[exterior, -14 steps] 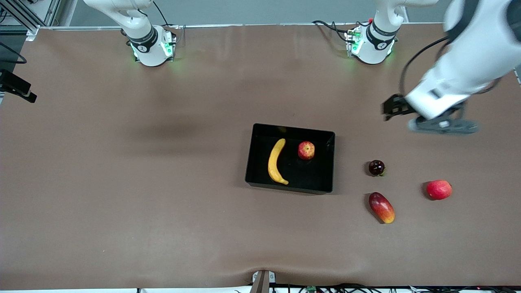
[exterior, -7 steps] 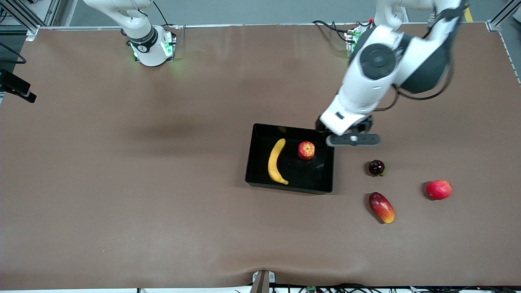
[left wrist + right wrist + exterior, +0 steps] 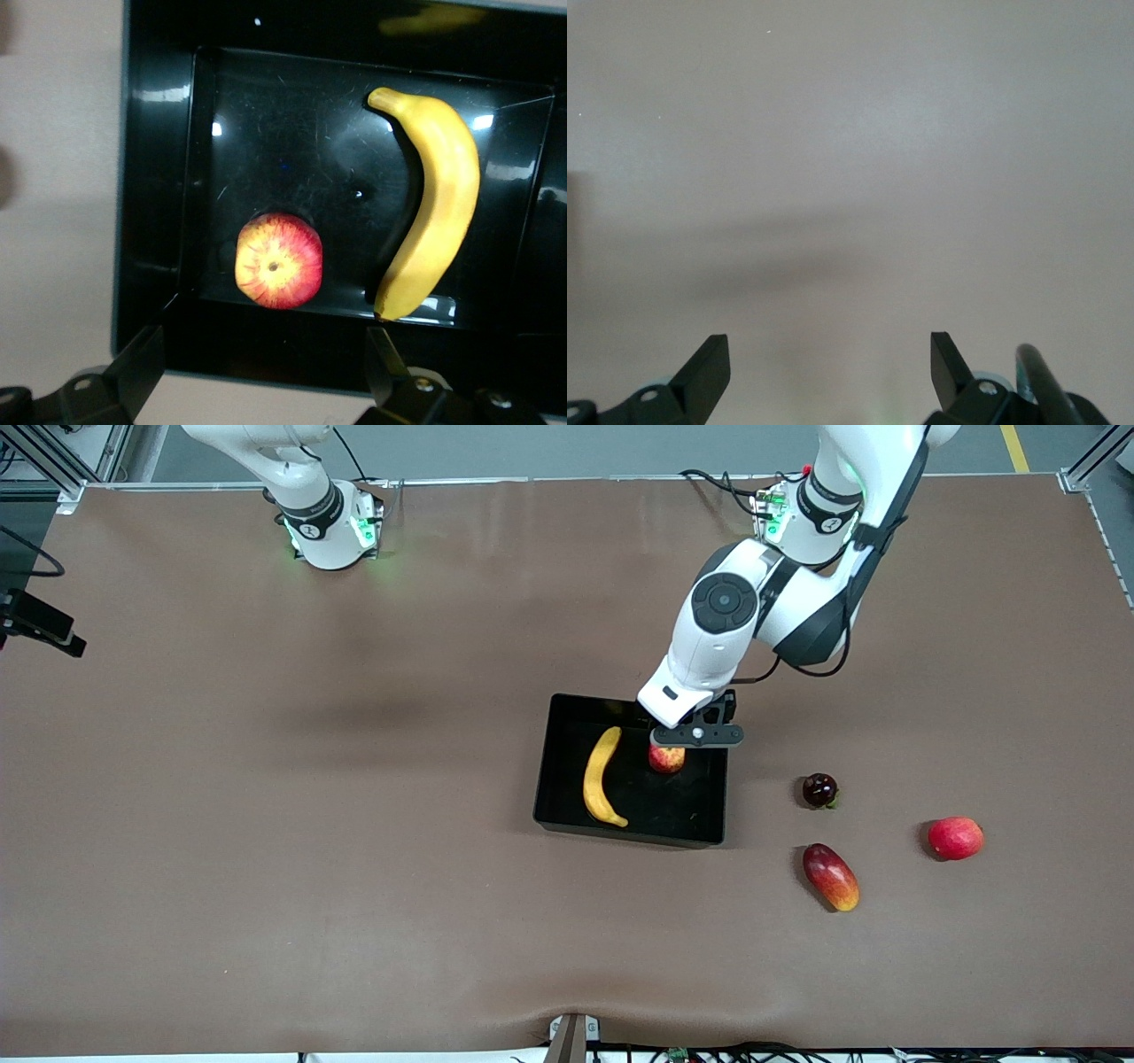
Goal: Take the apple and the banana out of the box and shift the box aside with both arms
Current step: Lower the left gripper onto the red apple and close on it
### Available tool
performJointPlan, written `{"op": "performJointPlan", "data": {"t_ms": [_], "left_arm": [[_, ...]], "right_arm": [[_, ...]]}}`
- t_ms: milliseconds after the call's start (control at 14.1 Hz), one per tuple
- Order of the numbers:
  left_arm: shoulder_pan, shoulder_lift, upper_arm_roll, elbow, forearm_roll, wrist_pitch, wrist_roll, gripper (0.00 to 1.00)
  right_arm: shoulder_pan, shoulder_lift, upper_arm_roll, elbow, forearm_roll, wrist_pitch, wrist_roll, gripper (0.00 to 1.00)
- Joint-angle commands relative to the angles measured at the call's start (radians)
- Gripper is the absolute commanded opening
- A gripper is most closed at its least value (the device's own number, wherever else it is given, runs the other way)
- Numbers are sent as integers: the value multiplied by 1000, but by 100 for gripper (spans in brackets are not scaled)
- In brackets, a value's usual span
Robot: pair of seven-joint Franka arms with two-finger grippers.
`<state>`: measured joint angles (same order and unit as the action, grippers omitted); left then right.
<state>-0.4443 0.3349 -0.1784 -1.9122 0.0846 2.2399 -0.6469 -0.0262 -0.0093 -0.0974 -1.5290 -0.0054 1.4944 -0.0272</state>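
Step in hand: approach for the first pick. The left gripper (image 3: 697, 734) hangs over the small round red-and-yellow streaked apple (image 3: 666, 759), jaws spread wide and holding nothing. The apple lies in the shallow glossy black plastic box (image 3: 567, 815), near the corner toward the left arm's base; the curved yellow banana (image 3: 601, 777) lies beside it, along the wall toward the right arm's end. The box sits mid-table. The right gripper (image 3: 830, 372) waits wide open and empty over bare table.

Next move, by judgement: descend straddling the apple, clear of the box wall, then close.
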Motion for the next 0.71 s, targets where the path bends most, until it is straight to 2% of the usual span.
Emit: {"op": "performJointPlan", "data": {"t_ms": [0,285,641], "left_arm": [[-4,44,2,-1,68,47,-30,100],[-5,125,2,-1,95,135,-77,100],[-7,165,2,-4,96,144,-79,100]], "right_arm": [[-12,8,8,21,-8,-5,-5,100],[-12,8,8,21,-8,-6,-5,100],[-12,8,10,21,-7,-6,-3,100]]}}
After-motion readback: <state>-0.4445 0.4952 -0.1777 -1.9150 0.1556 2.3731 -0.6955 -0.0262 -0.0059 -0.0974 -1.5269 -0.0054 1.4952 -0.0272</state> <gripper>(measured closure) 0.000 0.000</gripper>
